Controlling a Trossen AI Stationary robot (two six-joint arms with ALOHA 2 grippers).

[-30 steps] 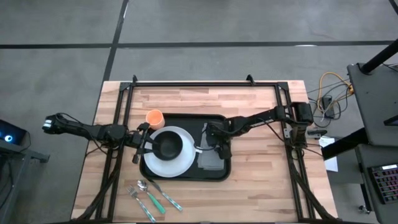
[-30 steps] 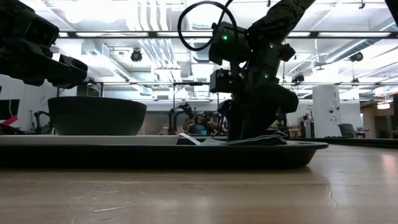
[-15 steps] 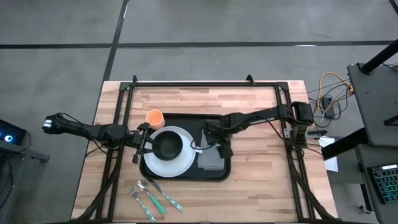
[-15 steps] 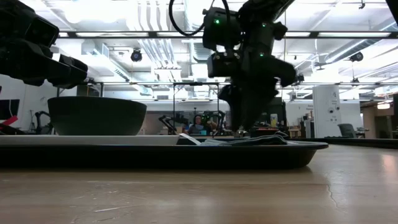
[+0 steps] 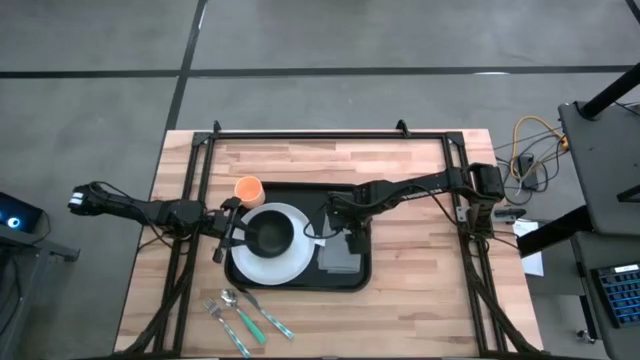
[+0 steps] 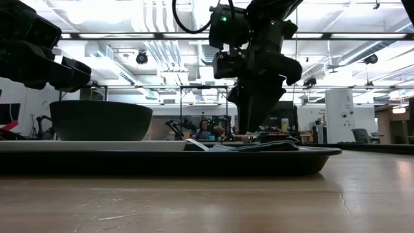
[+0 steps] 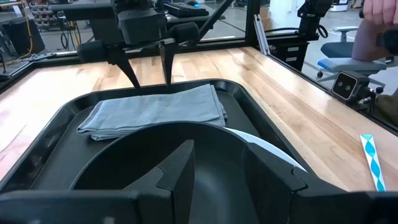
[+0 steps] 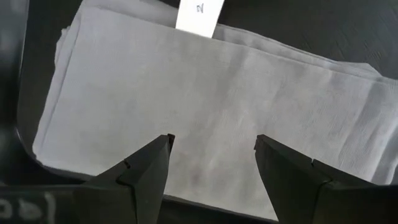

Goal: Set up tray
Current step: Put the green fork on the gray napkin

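The black tray [image 5: 300, 197] [image 6: 162, 160] lies in the middle of the table. On it a white plate [image 5: 270, 264] carries a dark bowl [image 5: 270, 233] [image 6: 100, 120]. A folded grey napkin [image 5: 340, 257] [image 8: 205, 106] [image 7: 155, 112] lies flat on the tray's right part. My right gripper [image 5: 350, 236] [image 8: 212, 140] [image 6: 253, 129] hovers open just above the napkin, fingers pointing down. My left gripper [image 5: 230, 232] [image 7: 227, 155] waits open at the plate's left side, above bowl height in the low view.
An orange cup [image 5: 249, 188] stands in the tray's far left corner. Cutlery with teal handles [image 5: 243, 315] lies near the table's near edge. A black frame rail [image 5: 330, 134] runs along the far side. Bare wood lies to the right of the tray.
My right gripper has risen straight up off the napkin, and its fingertips now stand clear above the cloth. The napkin has stayed flat on the tray.
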